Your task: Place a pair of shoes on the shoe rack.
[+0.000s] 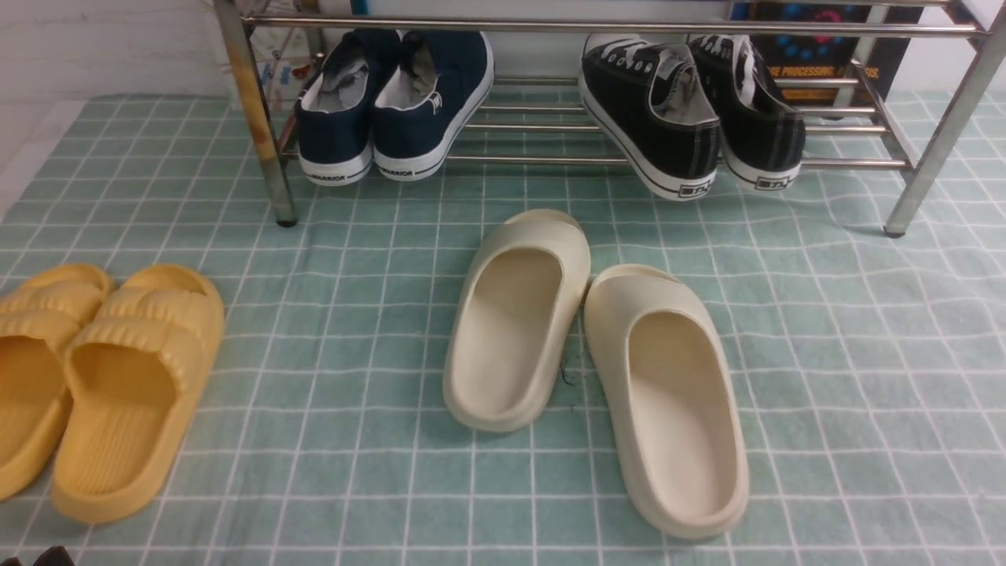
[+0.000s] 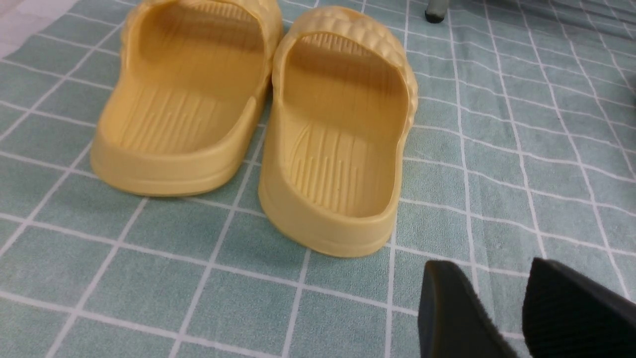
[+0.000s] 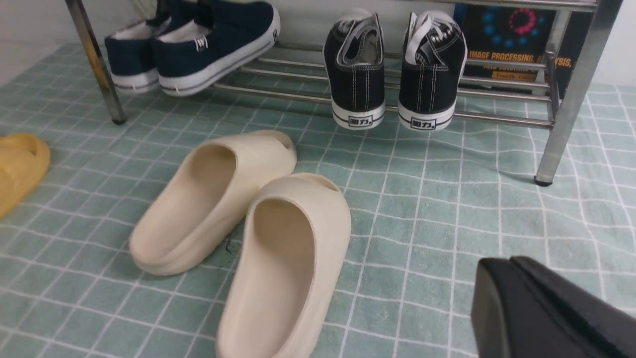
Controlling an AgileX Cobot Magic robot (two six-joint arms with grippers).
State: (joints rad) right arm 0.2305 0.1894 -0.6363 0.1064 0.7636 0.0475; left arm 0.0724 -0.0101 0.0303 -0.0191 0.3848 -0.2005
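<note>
Your left gripper (image 2: 489, 272) stands with its jaws apart above the checked cloth (image 2: 521, 149), near the yellow slippers (image 2: 338, 139). Your right gripper (image 3: 502, 278) is closed on nothing. In the front view, the pair of shoes (image 1: 660, 110) rests on the shoe rack (image 1: 550, 26) at one o'clock, with the cream slippers (image 1: 519, 330) at six.

Bright diffuse overhead light is falling evenly; soft shadows are pooling beside cream slippers (image 1: 668, 393); shoe rack (image 1: 550, 26) is glinting.
</note>
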